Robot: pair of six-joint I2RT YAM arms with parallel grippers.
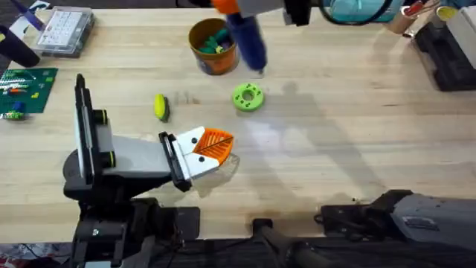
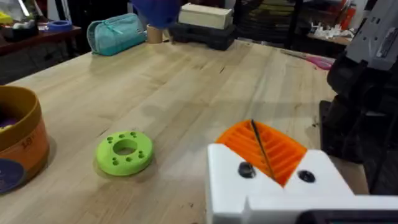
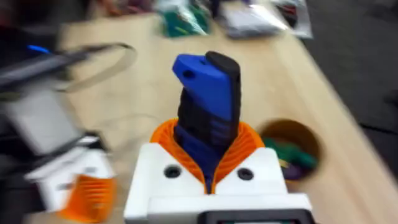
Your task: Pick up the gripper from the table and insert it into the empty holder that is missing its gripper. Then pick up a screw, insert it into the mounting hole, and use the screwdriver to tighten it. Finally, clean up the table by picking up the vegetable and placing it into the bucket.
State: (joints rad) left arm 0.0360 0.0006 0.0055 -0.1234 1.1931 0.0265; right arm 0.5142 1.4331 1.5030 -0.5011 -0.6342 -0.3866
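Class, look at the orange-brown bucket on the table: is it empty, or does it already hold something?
Not empty. The bucket stands upright with green and blue pieces showing inside its rim in the overhead view. The vegetable lies outside it on the table.

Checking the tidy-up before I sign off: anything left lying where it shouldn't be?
Yes. The small yellow toy vegetable with a green end lies on the light wooden table, beside, not inside, the orange-brown bucket.

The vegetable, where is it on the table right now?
In the overhead view the vegetable lies on the table, left of the green disc and in front of the bucket.
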